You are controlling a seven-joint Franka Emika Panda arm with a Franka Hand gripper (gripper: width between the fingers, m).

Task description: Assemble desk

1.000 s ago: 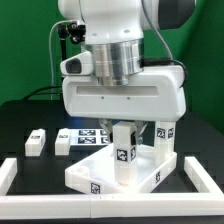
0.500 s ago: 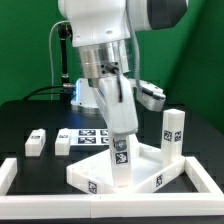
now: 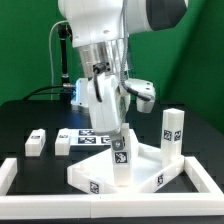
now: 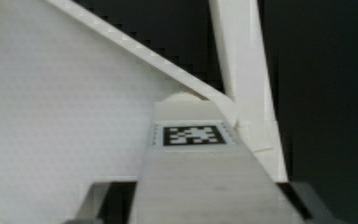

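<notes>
The white tabletop [image 3: 150,172] lies at the front of the table with its rim up. My gripper [image 3: 117,138] is shut on a white leg [image 3: 121,160] that stands upright in the tabletop's near part. In the wrist view the leg [image 4: 197,160] with its tag runs between my two dark fingers [image 4: 108,200], and the tabletop [image 4: 69,110] and its rim lie below. A second leg [image 3: 173,132] stands upright at the tabletop's corner on the exterior view's right. Two more legs [image 3: 36,141] [image 3: 64,141] lie on the black table at the exterior view's left.
The marker board [image 3: 90,138] lies behind the tabletop. White border rails [image 3: 10,172] [image 3: 203,178] run along the table's sides and front. Cables and a stand rise at the back on the exterior view's left.
My wrist has turned about the upright leg, from broadside to edge-on toward the camera. The leg stays at the same spot in the tabletop.
</notes>
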